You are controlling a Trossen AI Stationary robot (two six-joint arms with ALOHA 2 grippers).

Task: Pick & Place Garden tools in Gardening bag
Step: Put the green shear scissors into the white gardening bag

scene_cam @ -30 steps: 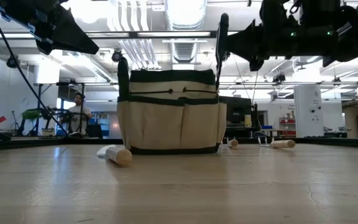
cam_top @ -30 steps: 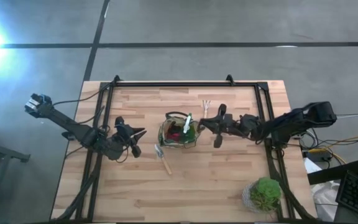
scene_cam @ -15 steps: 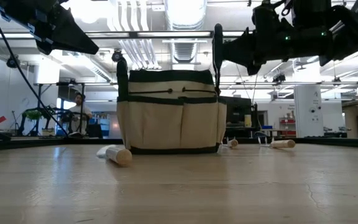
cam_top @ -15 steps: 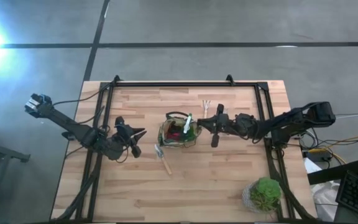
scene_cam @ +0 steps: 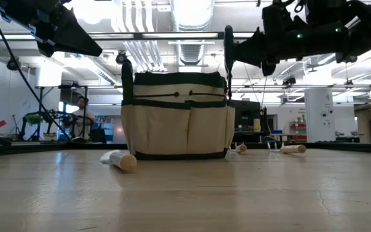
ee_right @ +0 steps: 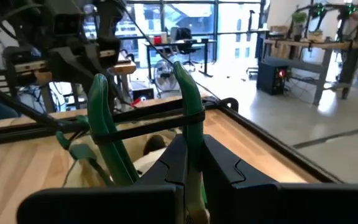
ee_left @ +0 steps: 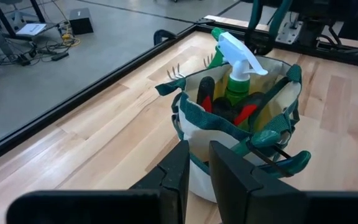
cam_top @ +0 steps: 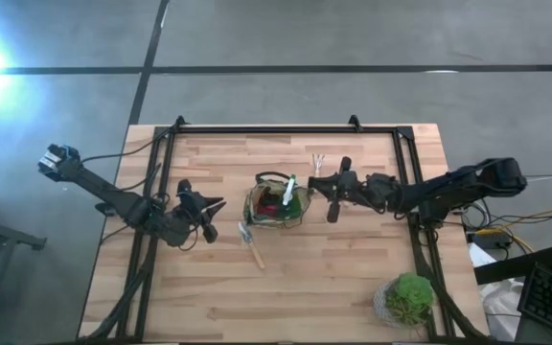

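Note:
The gardening bag (cam_top: 272,217) stands at mid-table. A green spray bottle with a white top (ee_left: 238,59) and a red-and-black tool (ee_left: 247,113) stick out of it. My right gripper (cam_top: 334,190) is at the bag's right side, shut on the bag's green handle (scene_cam: 228,48), held upright. My left gripper (cam_top: 220,203) waits left of the bag, its fingers (ee_left: 180,168) a narrow gap apart with nothing between them. A wooden-handled trowel (cam_top: 253,249) lies flat on the table near the bag. A fork (cam_top: 319,165) lies flat behind my right gripper. My right gripper pinches one side of the bag's green handle between its two fingers. The fingers come level from the table's right and lie across the handle. The handle stands upright, still joined to the bag. A black band (ee_right: 148,127) ties the handle's two sides.
A bushy potted plant (cam_top: 408,298) stands at the near right corner. A black frame (cam_top: 257,128) runs along the table's far, left and right sides. Two wooden handles (scene_cam: 293,149) lie on the table right of the bag. A person (scene_cam: 81,119) sits in the room beyond.
My right gripper has tipped up a little toward level, still shut on the bag's handle. The handle has come down slightly and stays upright, joined to the bag.

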